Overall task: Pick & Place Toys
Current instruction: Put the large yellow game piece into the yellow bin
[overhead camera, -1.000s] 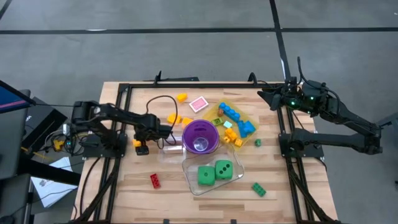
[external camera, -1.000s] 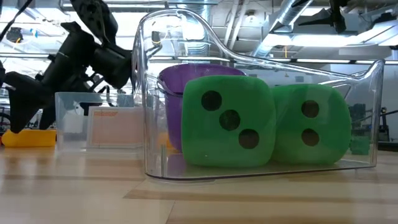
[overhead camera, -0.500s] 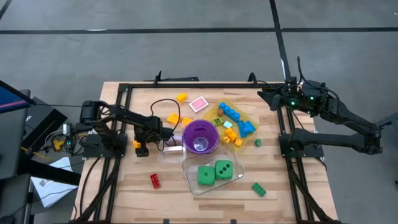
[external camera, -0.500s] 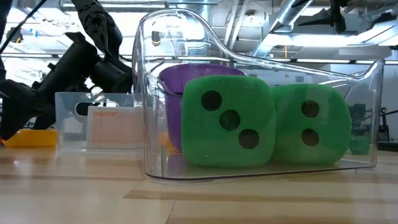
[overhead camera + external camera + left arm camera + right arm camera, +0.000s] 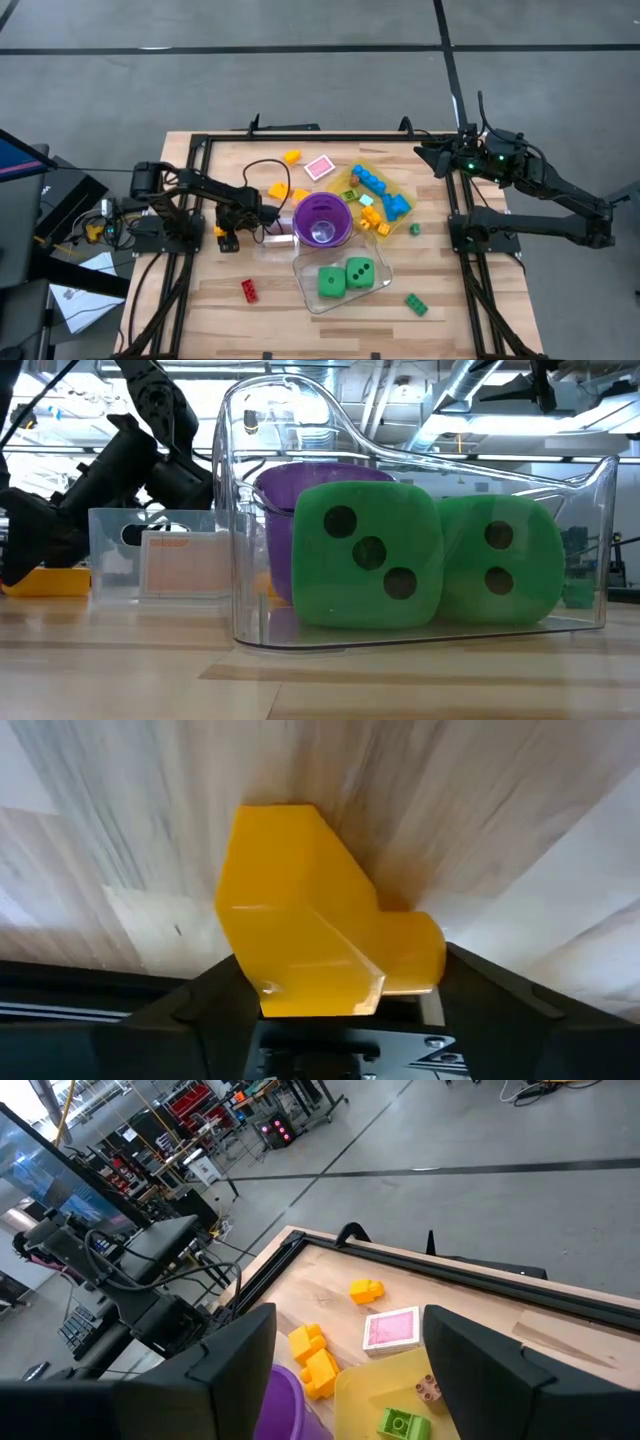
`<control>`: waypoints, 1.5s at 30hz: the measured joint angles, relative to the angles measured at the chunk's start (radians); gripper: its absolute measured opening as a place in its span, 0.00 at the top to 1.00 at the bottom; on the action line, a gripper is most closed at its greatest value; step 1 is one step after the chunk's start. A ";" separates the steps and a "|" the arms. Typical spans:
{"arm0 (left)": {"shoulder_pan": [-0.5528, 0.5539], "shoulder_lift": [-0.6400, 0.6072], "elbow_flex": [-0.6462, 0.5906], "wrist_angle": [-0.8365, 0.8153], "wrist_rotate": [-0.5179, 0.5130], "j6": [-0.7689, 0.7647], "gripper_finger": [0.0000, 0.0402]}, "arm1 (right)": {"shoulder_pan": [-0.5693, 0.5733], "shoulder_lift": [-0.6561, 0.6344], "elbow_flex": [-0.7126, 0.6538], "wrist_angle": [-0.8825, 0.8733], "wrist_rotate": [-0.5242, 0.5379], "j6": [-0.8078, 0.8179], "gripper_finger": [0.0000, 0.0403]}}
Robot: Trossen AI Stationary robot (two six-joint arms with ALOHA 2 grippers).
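My left gripper [image 5: 345, 1010] is down at the table's left part, shut on a yellow brick [image 5: 300, 910] that lies on the wood; the low view shows the yellow brick [image 5: 45, 581] resting on its underside. My right gripper [image 5: 350, 1320] hangs open, high over the far right corner, with nothing between its fingers. Two green dice [image 5: 345, 277] sit in a clear tub. More toys show in the high view: blue bricks [image 5: 378, 185], a red brick [image 5: 248, 290], a green brick [image 5: 416, 304], a pink piece [image 5: 320, 167] and yellow bricks [image 5: 284, 190]. My left gripper pinches the yellow brick between its two fingers, one on the brick's flat side [image 5: 245, 975], the other at the round stud [image 5: 425, 960]. The fingers slant steeply down from the table's left side. The brick lies on the table.
A purple cup [image 5: 322, 220] stands mid-table beside the clear tub [image 5: 372, 292]. A yellow translucent tray [image 5: 395, 222] holds the blue bricks. A small clear tub [image 5: 115, 555] stands close to my left gripper. A black frame [image 5: 300, 137] runs round the wooden table.
My left gripper has sunk toward the table onto the yellow brick and tipped a little steeper. The brick has stayed where it lay.
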 joint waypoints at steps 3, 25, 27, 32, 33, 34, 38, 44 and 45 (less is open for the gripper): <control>0.000 -0.007 0.005 -0.004 0.000 0.000 0.35 | 0.000 0.000 0.000 0.000 0.000 0.000 0.39; 0.000 -0.347 0.059 -0.315 0.056 -0.086 0.35 | 0.000 0.000 0.000 0.001 0.002 0.012 0.39; 0.000 -0.374 0.075 -0.365 0.058 -0.108 0.35 | -0.003 0.000 0.000 0.001 0.003 0.011 0.39; 0.000 -0.426 0.148 -0.353 0.125 -0.182 0.35 | -0.028 0.000 0.000 0.001 0.001 0.010 0.39; 0.003 -0.427 0.170 -0.348 0.131 -0.189 0.35 | -0.031 0.000 0.000 0.001 0.001 0.010 0.39; 0.007 -0.427 0.193 -0.338 0.137 -0.189 0.35 | -0.035 0.000 0.000 0.001 0.001 0.008 0.39; 0.041 -0.427 0.282 -0.257 0.156 -0.214 0.35 | -0.039 0.000 0.000 0.003 0.000 0.007 0.39; 0.140 -0.427 0.405 0.038 0.270 -0.316 0.35 | -0.039 0.000 0.000 0.010 -0.040 0.000 0.39; 0.158 -0.427 0.425 0.097 0.283 -0.338 0.35 | -0.039 0.002 0.000 0.011 -0.051 -0.001 0.39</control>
